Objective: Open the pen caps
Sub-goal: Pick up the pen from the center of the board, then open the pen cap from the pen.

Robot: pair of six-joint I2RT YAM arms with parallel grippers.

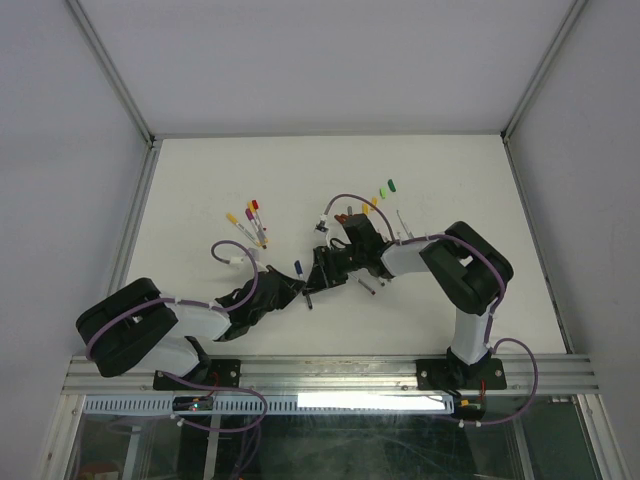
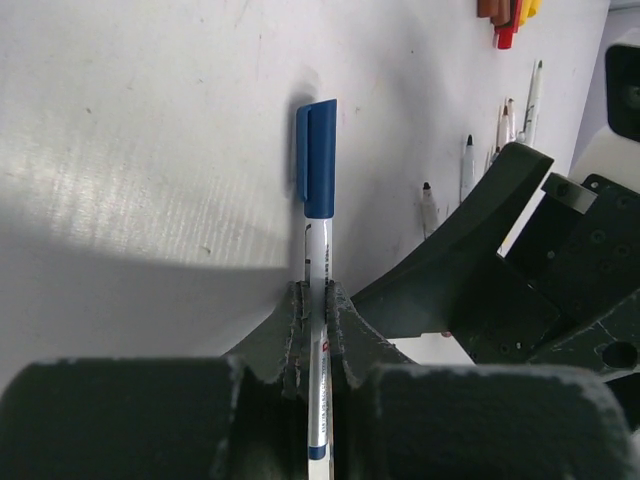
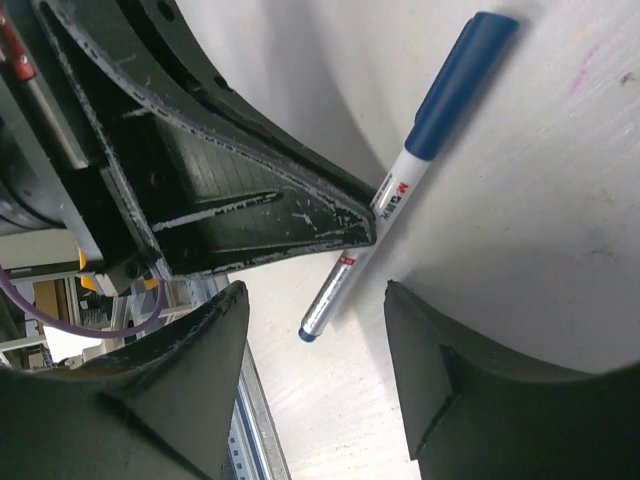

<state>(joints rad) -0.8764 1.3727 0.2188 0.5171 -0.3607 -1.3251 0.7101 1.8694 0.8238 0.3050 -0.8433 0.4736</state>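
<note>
Pinches the pen by its white middle with the left gripper, has the right gripper spread wide nearby, and likely needs a firm grab around the small, light, hard, slippery blue cap poking out over the table.

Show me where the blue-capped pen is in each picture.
Top external: the blue-capped pen is near the middle, where the two arms meet.
Left wrist: the pen stands upright in the centre.
Right wrist: the pen slants from upper right toward the centre.
Shared landmark: the left gripper clamping its barrel.
</note>
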